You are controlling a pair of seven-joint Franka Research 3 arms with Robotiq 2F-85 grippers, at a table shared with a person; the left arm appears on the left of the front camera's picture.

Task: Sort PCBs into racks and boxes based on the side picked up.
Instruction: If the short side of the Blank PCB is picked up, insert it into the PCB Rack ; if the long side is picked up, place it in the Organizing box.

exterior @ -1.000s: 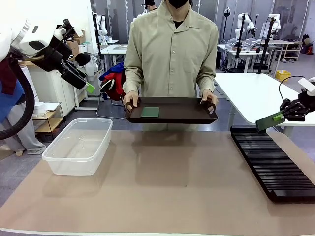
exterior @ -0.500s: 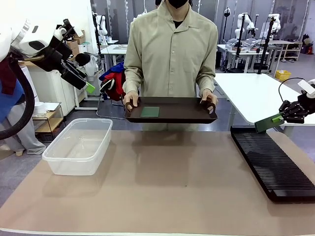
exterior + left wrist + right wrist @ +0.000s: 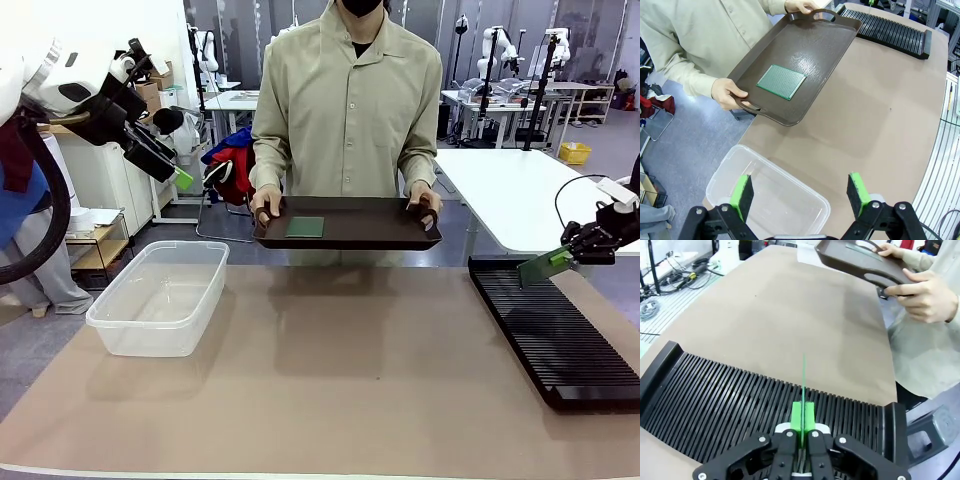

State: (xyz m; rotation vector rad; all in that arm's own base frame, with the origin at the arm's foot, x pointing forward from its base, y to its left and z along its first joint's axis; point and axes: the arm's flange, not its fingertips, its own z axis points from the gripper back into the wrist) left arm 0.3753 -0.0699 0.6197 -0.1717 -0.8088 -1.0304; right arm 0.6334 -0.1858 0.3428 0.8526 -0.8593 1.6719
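Bright, even overhead light floods the scene. A soft shadow falls on the table directly below the tray, whose glossy floor carries white glare. Right of the tray, the rack shows faint sheen. Wrist views bow at their edges.

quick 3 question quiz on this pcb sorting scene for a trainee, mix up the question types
1. True or false: the right claw holds a PCB on edge over the black slotted rack.
2. Where is the second PCB? A) in the clear tub B) on the brown tray the person holds C) in the rack
3. Fill in: the left claw has its jaws ____.
Key: 1 true; 2 B; 3 open
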